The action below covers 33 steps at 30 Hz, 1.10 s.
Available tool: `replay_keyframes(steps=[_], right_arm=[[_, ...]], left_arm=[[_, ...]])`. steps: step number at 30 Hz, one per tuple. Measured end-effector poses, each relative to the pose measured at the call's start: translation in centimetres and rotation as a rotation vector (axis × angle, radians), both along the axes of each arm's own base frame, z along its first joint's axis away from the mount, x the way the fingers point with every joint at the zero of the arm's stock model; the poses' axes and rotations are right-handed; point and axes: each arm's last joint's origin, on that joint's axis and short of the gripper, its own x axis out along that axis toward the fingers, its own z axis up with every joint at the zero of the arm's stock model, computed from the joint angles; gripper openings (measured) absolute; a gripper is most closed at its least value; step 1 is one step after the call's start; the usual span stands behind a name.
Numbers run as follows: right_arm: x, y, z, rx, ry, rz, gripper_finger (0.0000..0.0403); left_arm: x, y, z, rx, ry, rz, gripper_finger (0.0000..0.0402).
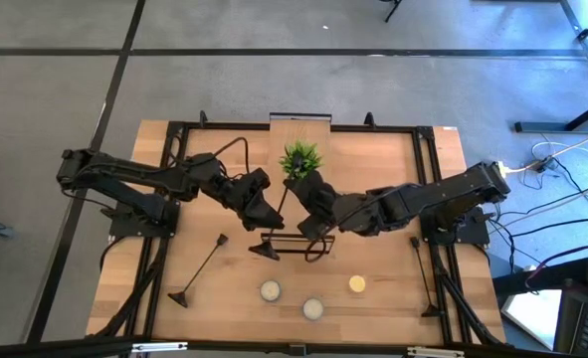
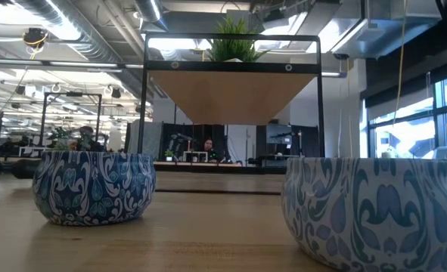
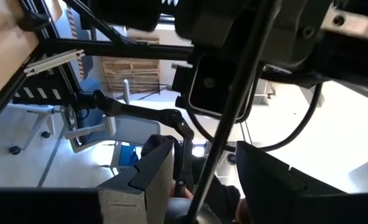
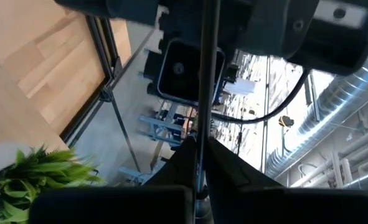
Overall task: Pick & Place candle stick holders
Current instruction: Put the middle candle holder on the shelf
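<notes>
Running between left claw [image 3: 202, 180] fingers, candle stick holder [image 3: 233, 106], seemingly untouched

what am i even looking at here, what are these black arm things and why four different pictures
These are two robot arms fixed at a wooden table, each ending in a two-finger gripper. One picture looks straight down, one sits at table height, and two come from cameras on the arms' wrists.

On the table: a small green plant, three little round candles, and thin black candle stick holders. One holder lies on the left side, and another lies near the right edge.

The right gripper is shut on a third holder's rod. The left gripper is open, with the rod passing between its fingers.

The low view mostly shows two blue patterned bowls close to its lens.
</notes>
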Motion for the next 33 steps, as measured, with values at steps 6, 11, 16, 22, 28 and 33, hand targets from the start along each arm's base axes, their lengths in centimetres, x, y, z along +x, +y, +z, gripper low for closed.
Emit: replay_keyframes(steps=[6,11,16,22,28,33], right_arm=[[0.0,0.0,-0.1,0.016,-0.001,-0.004,0.0018],[0.0,0.0,-0.1,0.021,-0.002,-0.006,0.0018],[0.0,0.0,-0.1,0.025,-0.009,-0.01,0.0018],[0.2,0.1,0.7,0.12,-0.156,-0.065,0.0025],[0.2,0.4,1.6,0.194,-0.286,-0.103,0.0087],[0.1,0.4,1.9,0.28,-0.364,-0.124,0.0168]], left_arm=[[0.0,0.0,0.0,0.01,-0.006,0.0,0.0109],[0.0,0.0,0.1,0.036,-0.028,-0.001,0.0024],[-0.1,0.0,0.2,0.048,-0.047,-0.011,0.0012],[-0.2,0.0,0.7,0.065,-0.086,-0.007,0.0012],[-0.3,0.0,1.0,0.083,-0.14,0.016,0.0012],[-0.2,0.3,1.0,0.122,-0.158,0.039,0.0012]])
